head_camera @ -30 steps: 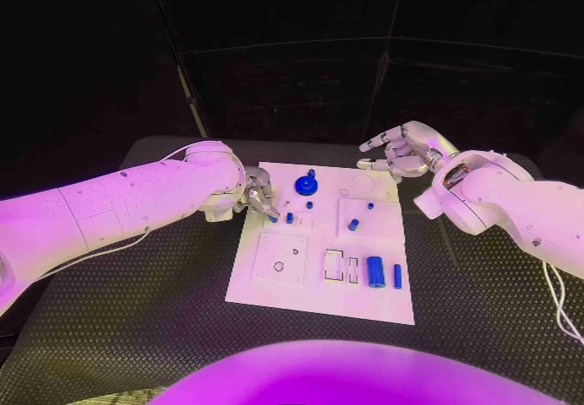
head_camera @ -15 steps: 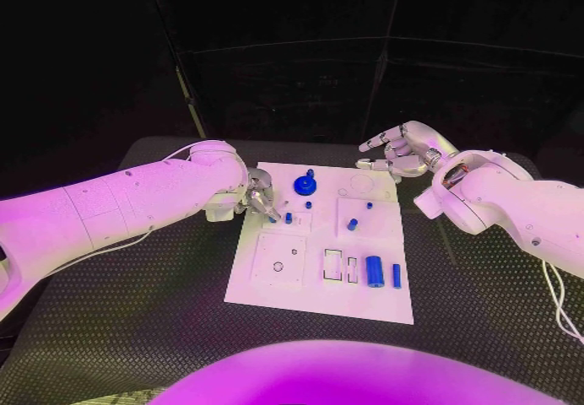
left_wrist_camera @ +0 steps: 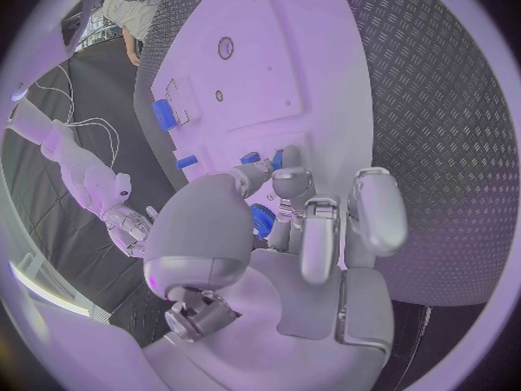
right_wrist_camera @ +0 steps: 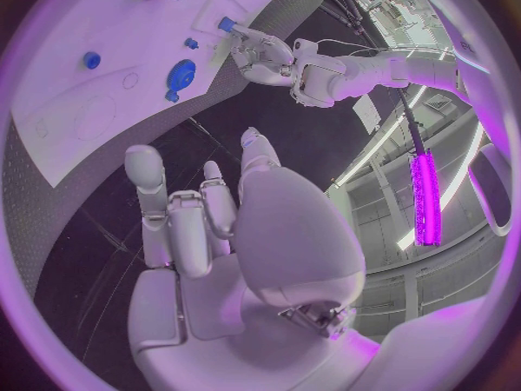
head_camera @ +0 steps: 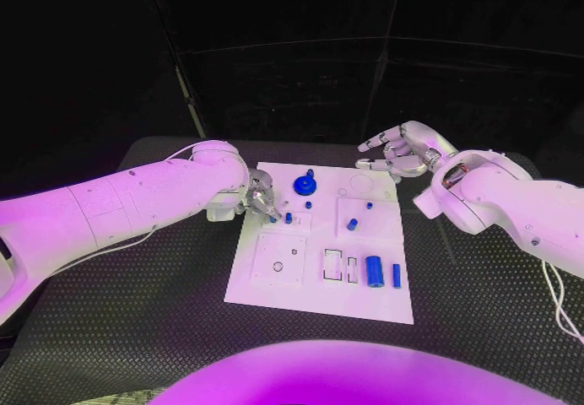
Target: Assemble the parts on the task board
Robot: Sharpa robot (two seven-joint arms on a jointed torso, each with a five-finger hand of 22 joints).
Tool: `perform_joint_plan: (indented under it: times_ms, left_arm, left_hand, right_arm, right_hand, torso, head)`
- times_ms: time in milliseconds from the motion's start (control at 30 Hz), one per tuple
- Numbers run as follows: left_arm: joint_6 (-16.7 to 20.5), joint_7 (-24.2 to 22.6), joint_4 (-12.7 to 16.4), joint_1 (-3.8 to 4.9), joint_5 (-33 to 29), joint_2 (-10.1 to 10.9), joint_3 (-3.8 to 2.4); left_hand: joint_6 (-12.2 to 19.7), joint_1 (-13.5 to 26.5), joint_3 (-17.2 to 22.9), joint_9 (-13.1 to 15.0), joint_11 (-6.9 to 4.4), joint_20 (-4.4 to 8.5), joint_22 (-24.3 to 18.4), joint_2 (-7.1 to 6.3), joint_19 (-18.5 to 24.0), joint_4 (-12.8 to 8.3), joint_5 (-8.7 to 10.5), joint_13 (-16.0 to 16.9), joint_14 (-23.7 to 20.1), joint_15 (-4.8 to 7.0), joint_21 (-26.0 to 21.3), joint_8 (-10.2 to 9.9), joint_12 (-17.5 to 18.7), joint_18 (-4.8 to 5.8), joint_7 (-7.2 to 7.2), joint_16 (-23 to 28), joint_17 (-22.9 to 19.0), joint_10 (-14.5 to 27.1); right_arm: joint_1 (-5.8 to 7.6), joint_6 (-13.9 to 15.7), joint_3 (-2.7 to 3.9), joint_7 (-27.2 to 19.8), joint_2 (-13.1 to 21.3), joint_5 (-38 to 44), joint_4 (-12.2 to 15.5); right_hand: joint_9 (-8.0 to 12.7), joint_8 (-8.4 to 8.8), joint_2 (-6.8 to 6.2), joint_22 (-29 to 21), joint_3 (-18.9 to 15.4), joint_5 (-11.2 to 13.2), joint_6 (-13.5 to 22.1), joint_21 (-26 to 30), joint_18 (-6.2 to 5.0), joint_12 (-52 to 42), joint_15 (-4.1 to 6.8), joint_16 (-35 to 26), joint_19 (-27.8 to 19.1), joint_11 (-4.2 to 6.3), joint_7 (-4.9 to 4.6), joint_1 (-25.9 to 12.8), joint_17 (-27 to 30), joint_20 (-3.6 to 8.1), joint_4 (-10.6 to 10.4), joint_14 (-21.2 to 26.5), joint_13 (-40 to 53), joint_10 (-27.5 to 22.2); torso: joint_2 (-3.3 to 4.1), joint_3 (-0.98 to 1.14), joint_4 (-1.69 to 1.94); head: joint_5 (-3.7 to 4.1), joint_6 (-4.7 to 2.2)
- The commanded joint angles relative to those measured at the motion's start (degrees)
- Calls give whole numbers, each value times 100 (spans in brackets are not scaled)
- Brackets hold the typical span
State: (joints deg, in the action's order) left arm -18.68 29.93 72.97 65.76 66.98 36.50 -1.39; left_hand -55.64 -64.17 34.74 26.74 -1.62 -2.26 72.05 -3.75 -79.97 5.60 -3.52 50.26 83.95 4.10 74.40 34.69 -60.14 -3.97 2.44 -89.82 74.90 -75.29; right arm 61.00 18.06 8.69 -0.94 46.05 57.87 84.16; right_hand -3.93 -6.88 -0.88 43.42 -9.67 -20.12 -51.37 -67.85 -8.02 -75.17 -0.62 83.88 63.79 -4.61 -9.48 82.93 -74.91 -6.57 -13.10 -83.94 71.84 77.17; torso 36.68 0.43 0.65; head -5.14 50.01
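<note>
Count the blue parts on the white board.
9: round blue knob and stub at the far end, two pins by the left hand, three pegs mid-board, thick cylinder and thin rod nearest the robot. Others may hide.

Left white arm enters from 9 o'clock, forearm angled up toward centre. Its silver many-fingered left hand (head_camera: pixel 259 201) points down, fingertips (left_wrist_camera: pixel 285 160) bunched on a small blue peg. Right white arm enters from 3 o'clock, elbow bent; silver right hand (head_camera: pixel 398 149) at 1 o'clock, raised, fingers (right_wrist_camera: pixel 144 172) loosely apart, holding nothing.
</note>
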Motion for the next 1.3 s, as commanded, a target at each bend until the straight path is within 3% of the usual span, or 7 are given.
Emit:
perform_joint_plan:
  times_ms: [33, 533, 967, 1167, 1300]
  left_arm:
    - [-118, 47, -44, -31, 5, -22, 25]
    - [28, 31, -110, -30, 6, -14, 23]
    - [409, 7, -45, -33, 7, 77, 4]
    - [673, -14, 13, -36, -2, 120, -47]
    - [959, -67, 44, -38, -230, 138, -90]
  left_hand:
    - [-60, 114, 374, -18, 2, 22, 5, 33, -17, -344, 2, 11, 605, 34, -16, 14, -21, -59, -10, -18, 1510, -57]
    - [-167, 726, -224, -120, -12, 36, 29, -169, -35, 51, 15, 49, 605, 47, -29, -12, -55, -56, -33, -18, 1510, -64]
    - [-241, 1047, -1213, -215, -10, 41, 58, -281, -52, 573, 17, 3, 605, 49, -43, -42, -24, -52, -32, -18, 1510, -36]
    - [-259, 913, -1908, -262, -25, 51, 77, -196, -66, 931, 18, 3, 605, 69, -54, -45, -26, -48, -45, -18, 1510, -43]
    - [-240, 836, -2151, -279, -17, 58, 22, -134, -37, 1068, 16, -77, 605, 61, -119, -50, 38, -66, -42, -18, 1510, -3]
  right_arm:
    - [10, -25, 3, -44, -3, 13, 13]
    - [10, -22, 3, -48, -1, 13, 7]
    - [9, -36, 3, -70, -2, 13, -1]
    - [8, 6, 3, -69, -2, 13, -6]
    - [8, 25, 3, -70, -3, 13, -17]
  right_hand:
    - [-7, -21, 34, -9, -5, -38, -36, 33, -57, -15, 41, -40, 3, 9, -3, 30, -66, 9, 20, -292, -6, -7]
    - [-7, -24, 36, -17, -11, -43, -37, 39, -58, -5, 43, -43, 1, 10, -3, 38, -61, 10, 24, -291, -20, -17]
    - [-6, -24, 35, -28, -17, -43, -35, 45, -59, -3, 43, -48, -4, 9, -3, 34, -52, 11, 22, -289, -24, -20]
    - [-4, -23, 28, -49, -28, -43, -29, 57, -63, 2, 43, -51, -16, 9, -5, 28, -47, 11, 20, -287, -31, -26]
    - [-4, -23, 28, -49, -28, -43, -29, 57, -63, 2, 43, -51, -16, 9, -5, 28, -47, 11, 20, -287, -31, -26]
  torso:
    - [0, 0, -1]
    - [-3, -3, 3]
    - [-4, -6, 7]
    - [-1, -3, 4]
    - [-3, -4, 2]
  head:
    - [1, -1]
    - [11, -1]
    - [22, -1]
    - [16, -1]
    - [19, -1]
